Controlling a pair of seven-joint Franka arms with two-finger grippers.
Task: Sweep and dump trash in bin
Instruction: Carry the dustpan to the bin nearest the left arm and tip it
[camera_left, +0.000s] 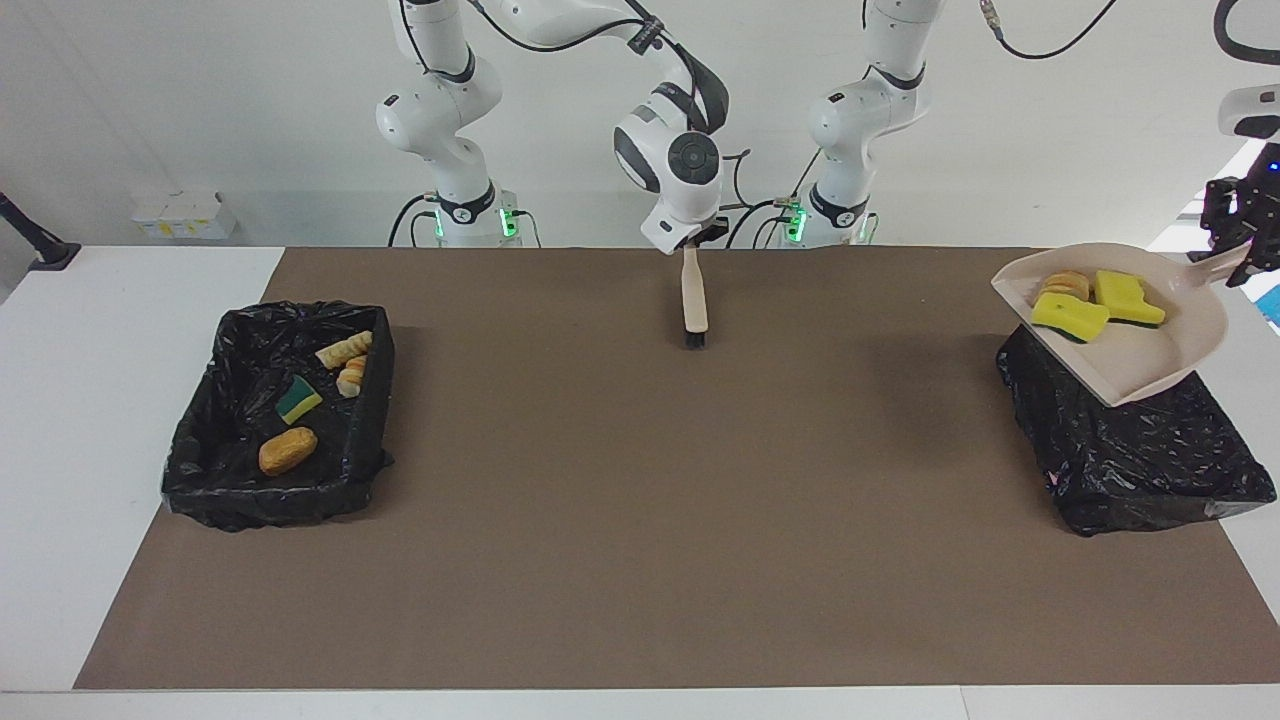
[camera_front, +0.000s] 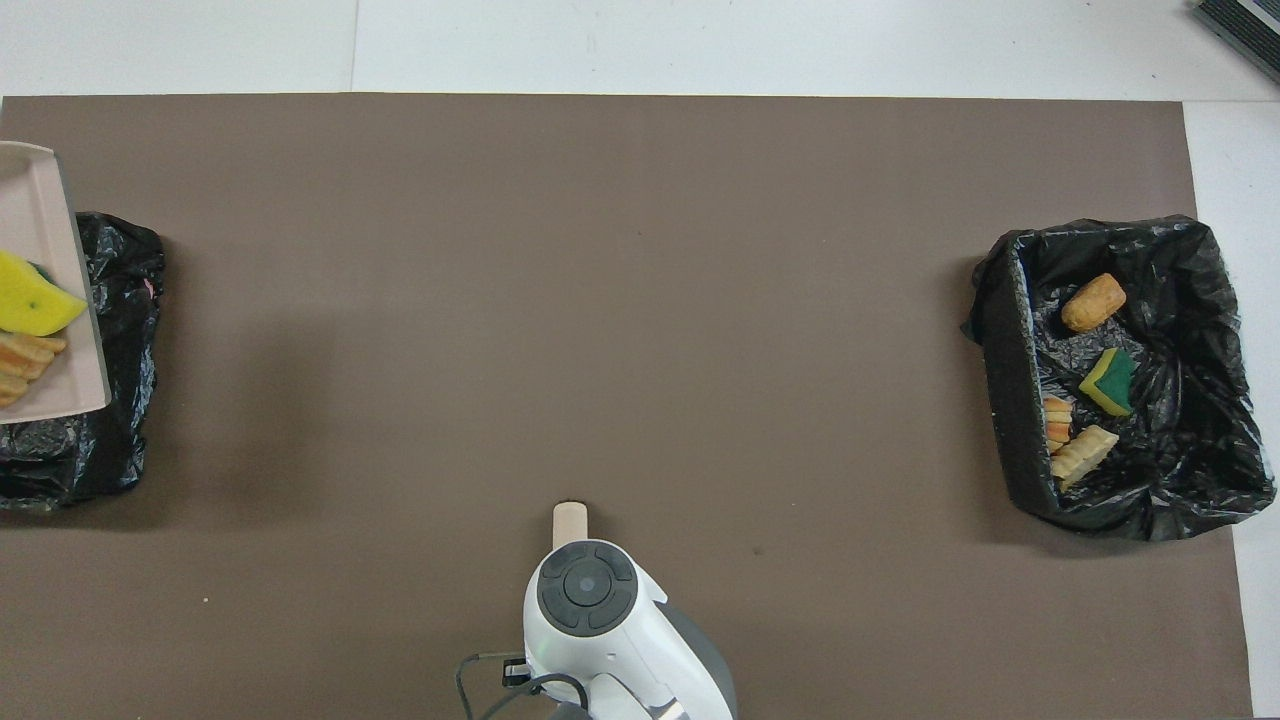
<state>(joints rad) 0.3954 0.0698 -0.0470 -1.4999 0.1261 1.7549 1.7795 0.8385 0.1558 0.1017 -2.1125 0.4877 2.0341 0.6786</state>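
Holding three scraps (camera_left: 1070, 315) in dustpan (camera_left: 1150, 365); four in bin (camera_left: 200, 470).

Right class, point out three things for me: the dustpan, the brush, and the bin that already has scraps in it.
dustpan (camera_left: 1150, 365): facing view, bare floor of the pan near its lip.
brush (camera_left: 694, 300): facing view, middle of the beige handle.
bin with scraps (camera_left: 215, 400): facing view, black liner on its inner wall.

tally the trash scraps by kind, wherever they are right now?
Plain yellow sponge chunks: 2, both in the dustpan, one beside the other
Green-backed sponge chunk: 1, in the bin
Bread-like pieces: 4, one in the dustpan, three in that bin
Total: 7
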